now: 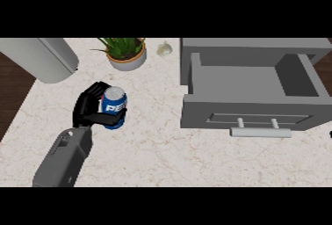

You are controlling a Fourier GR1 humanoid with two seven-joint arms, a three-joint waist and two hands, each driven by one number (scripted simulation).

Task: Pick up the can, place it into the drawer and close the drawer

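Note:
A blue can (114, 107) with a silver top and white lettering stands upright on the marble counter, left of centre. My left hand (89, 107) is at the can's left side, with its fingers and thumb curled round the can's body. The grey drawer (194, 79) at the upper right is pulled open toward me, and its inside is empty. Its front panel carries a pale bar handle (261, 132). The can is well to the left of the drawer front. My right hand does not show.
A potted green plant (126, 53) stands behind the can. A large grey cylinder (42, 57) stands at the back left. A small garlic bulb (164, 49) sits beside the drawer cabinet. The counter's left edge (18, 114) borders dark wood.

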